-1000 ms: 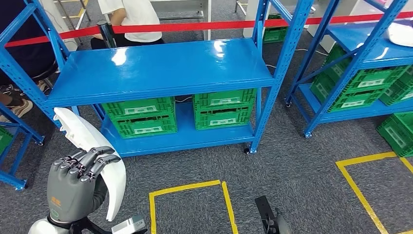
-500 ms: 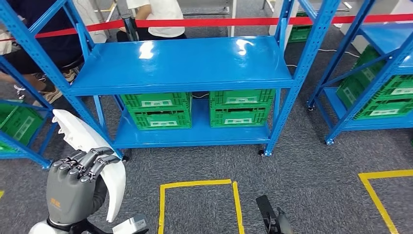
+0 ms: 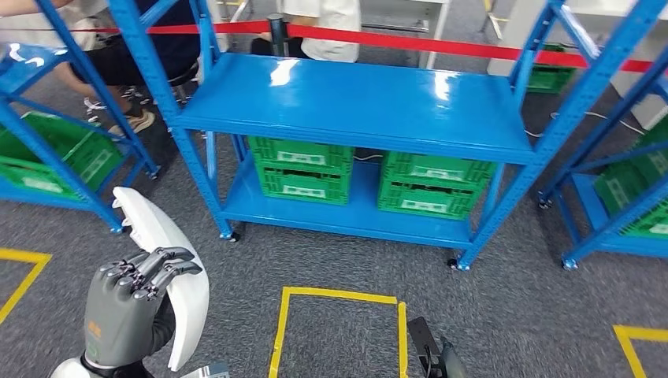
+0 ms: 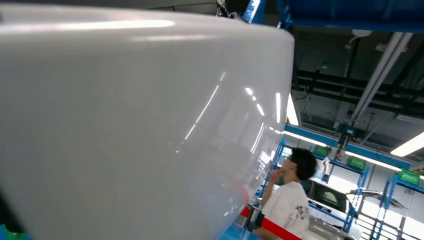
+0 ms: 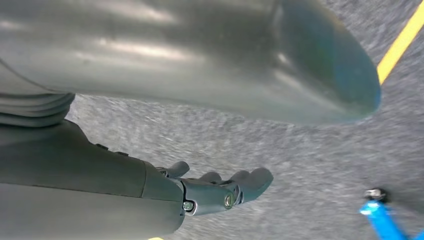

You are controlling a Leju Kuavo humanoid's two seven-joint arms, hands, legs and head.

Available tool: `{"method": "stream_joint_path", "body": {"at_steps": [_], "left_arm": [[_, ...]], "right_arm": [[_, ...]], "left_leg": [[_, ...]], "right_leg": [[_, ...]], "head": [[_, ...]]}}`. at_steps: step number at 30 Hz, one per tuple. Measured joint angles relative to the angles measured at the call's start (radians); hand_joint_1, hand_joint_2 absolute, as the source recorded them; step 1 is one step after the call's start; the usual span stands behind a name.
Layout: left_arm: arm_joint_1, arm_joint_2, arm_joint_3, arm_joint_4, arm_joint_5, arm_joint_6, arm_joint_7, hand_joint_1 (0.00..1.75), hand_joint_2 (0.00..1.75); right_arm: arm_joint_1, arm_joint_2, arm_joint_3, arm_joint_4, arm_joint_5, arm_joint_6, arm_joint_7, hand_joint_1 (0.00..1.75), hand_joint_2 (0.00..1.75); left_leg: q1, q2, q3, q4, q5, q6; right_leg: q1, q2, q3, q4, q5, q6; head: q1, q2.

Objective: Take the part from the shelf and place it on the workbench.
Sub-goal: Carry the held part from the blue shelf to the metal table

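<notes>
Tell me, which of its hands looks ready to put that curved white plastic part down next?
The left hand, probably: its fingers already curl over the curved white plastic part, holding it upright. The right hand hangs low over the grey carpet with its fingers extended, holding nothing.

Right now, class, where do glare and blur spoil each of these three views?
Head view: ceiling lights glare off the blue shelf top. Left wrist view: the white part looms close and soft, streaked with reflections. Right wrist view: the grey carpet is smeared, and the right hand sits open beneath a blurred thumb.
</notes>
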Motion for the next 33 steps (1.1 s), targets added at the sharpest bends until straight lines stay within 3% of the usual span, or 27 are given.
{"method": "stream_joint_path", "body": {"at_steps": [2,3,5,7,9,11,13,15,17,18,19,20,22,23,24,26,28,30,32,33], "left_arm": [[-0.003,-0.001,0.000,0.012,0.017,0.003,-0.013,1.75,1.75],[-0.003,-0.001,0.000,0.017,0.023,0.005,-0.016,1.75,1.75],[-0.003,-0.003,-0.001,0.025,0.030,0.010,-0.019,1.75,1.75],[-0.005,-0.006,-0.001,0.030,0.041,0.016,-0.021,1.75,1.75],[-0.006,-0.010,-0.001,0.032,0.055,0.021,-0.024,1.75,1.75],[-0.006,-0.011,-0.001,0.033,0.063,0.023,-0.027,1.75,1.75],[-0.008,-0.011,0.000,0.035,0.068,0.026,-0.030,1.75,1.75],[-0.010,-0.012,0.000,0.038,0.074,0.030,-0.032,1.75,1.75],[-0.009,-0.013,0.000,0.043,0.080,0.033,-0.034,1.75,1.75],[-0.007,-0.013,0.000,0.047,0.082,0.034,-0.034,1.75,1.75],[-0.004,-0.013,0.001,0.049,0.083,0.037,-0.034,1.75,1.75],[-0.001,-0.013,0.002,0.051,0.083,0.039,-0.034,1.75,1.75],[0.003,-0.012,0.007,0.051,0.084,0.044,-0.036,1.75,1.75],[0.003,-0.011,0.009,0.050,0.084,0.047,-0.037,1.75,1.75],[0.004,-0.010,0.013,0.050,0.085,0.049,-0.038,1.75,1.75],[0.008,-0.005,0.021,0.049,0.089,0.051,-0.041,1.75,1.75],[0.012,-0.001,0.027,0.048,0.098,0.053,-0.048,1.75,1.75],[0.015,0.001,0.029,0.049,0.114,0.055,-0.056,1.75,1.75],[0.025,0.003,0.033,0.053,0.149,0.060,-0.067,1.75,1.75],[0.034,0.006,0.037,0.055,0.171,0.066,-0.074,1.75,1.75]], "right_arm": [[0.003,-0.001,0.000,0.000,0.004,-0.004,0.001,0.00,0.00],[0.005,-0.001,0.000,0.000,0.005,-0.007,0.002,0.00,0.00],[0.006,-0.003,0.000,0.000,0.007,-0.013,0.006,0.00,0.00],[0.005,-0.004,0.000,0.000,0.007,-0.021,0.018,0.00,0.00],[0.005,-0.005,0.000,0.000,0.003,-0.030,0.032,0.00,0.00],[0.005,-0.006,-0.002,0.000,0.000,-0.033,0.039,0.00,0.00],[0.004,-0.007,-0.003,0.000,-0.001,-0.034,0.040,0.00,0.00],[0.006,-0.009,-0.006,-0.001,-0.002,-0.034,0.045,0.00,0.00],[0.011,-0.010,-0.008,-0.001,-0.003,-0.033,0.052,0.00,0.00],[0.013,-0.011,-0.009,-0.001,-0.002,-0.033,0.051,0.00,0.00],[0.013,-0.011,-0.009,-0.001,-0.002,-0.034,0.045,0.00,0.00],[0.013,-0.011,-0.009,-0.001,-0.004,-0.035,0.036,0.00,0.00],[0.011,-0.011,-0.010,-0.001,-0.009,-0.037,0.014,0.00,0.00],[0.011,-0.010,-0.011,-0.001,-0.012,-0.039,0.005,0.00,0.00],[0.010,-0.010,-0.013,-0.001,-0.013,-0.040,-0.001,0.00,0.00],[0.008,-0.010,-0.016,-0.001,-0.017,-0.043,-0.003,0.00,0.00],[0.005,-0.008,-0.018,-0.001,-0.020,-0.047,0.015,0.00,0.00],[0.005,-0.005,-0.025,0.000,-0.034,-0.053,0.039,0.00,0.00],[0.009,0.001,-0.042,0.000,-0.063,-0.061,0.049,0.00,0.00],[0.010,0.005,-0.052,0.000,-0.074,-0.065,0.049,0.00,0.00]], "left_leg": [[-0.001,-0.024,-0.004,0.003,0.001,0.003],[-0.002,-0.037,-0.006,0.006,0.001,0.003],[-0.001,-0.063,-0.008,0.014,0.000,0.000],[-0.002,-0.086,-0.014,0.025,-0.003,-0.010],[-0.003,-0.106,-0.022,0.029,-0.002,-0.022],[-0.001,-0.121,-0.030,0.025,0.004,-0.034],[-0.003,-0.086,-0.047,0.054,-0.016,-0.045],[-0.002,-0.024,-0.095,0.160,-0.075,-0.055],[0.004,-0.001,-0.152,0.280,-0.122,-0.063],[0.006,0.002,-0.161,0.299,-0.121,-0.064],[0.007,0.005,-0.148,0.277,-0.101,-0.063],[0.007,0.014,-0.116,0.219,-0.069,-0.060],[-0.002,0.055,-0.041,0.081,-0.021,-0.047],[-0.007,0.070,-0.019,0.040,-0.012,-0.040],[-0.012,0.076,-0.011,0.022,-0.011,-0.033],[-0.013,0.052,-0.012,0.016,-0.006,-0.022],[-0.007,0.030,-0.007,0.003,0.003,-0.011],[-0.001,0.008,-0.004,-0.004,0.008,-0.004],[-0.001,-0.017,-0.006,-0.002,0.008,-0.001],[0.000,-0.031,-0.007,0.000,0.008,-0.001]], "right_leg": [[0.003,0.016,-0.057,0.108,-0.033,0.001],[0.004,0.018,-0.064,0.116,-0.023,0.000],[0.004,0.031,-0.024,0.025,0.043,-0.002],[0.001,0.070,0.033,-0.099,0.088,-0.007],[0.001,0.087,0.052,-0.144,0.091,-0.015],[0.002,0.065,0.055,-0.147,0.096,-0.029],[-0.001,0.043,0.060,-0.153,0.101,-0.042],[0.000,0.021,0.061,-0.155,0.101,-0.049],[0.002,-0.007,0.061,-0.155,0.099,-0.053],[0.003,-0.021,0.062,-0.155,0.097,-0.053],[0.003,-0.034,0.063,-0.155,0.096,-0.053],[0.003,-0.046,0.066,-0.155,0.094,-0.052],[0.005,-0.067,0.072,-0.155,0.089,-0.046],[0.007,-0.076,0.075,-0.155,0.087,-0.041],[0.008,-0.085,0.077,-0.156,0.085,-0.036],[0.008,-0.102,0.082,-0.160,0.083,-0.025],[0.006,-0.068,0.077,-0.142,0.066,-0.015],[0.003,-0.006,0.032,-0.044,0.013,-0.011],[0.004,0.017,-0.036,0.084,-0.036,-0.010],[0.004,0.019,-0.054,0.112,-0.035,-0.010]], "head": [[0.003,0.000],[0.003,0.000],[0.004,0.000],[0.003,0.000],[0.003,0.000],[0.003,0.000],[-0.002,0.000],[-0.008,0.000],[-0.009,0.000],[-0.010,0.000],[-0.010,0.000],[-0.010,0.000],[-0.009,0.000],[-0.009,0.000],[-0.009,0.000],[-0.009,0.000],[-0.008,0.000],[-0.004,0.000],[-0.001,0.000],[0.000,0.000]]}}
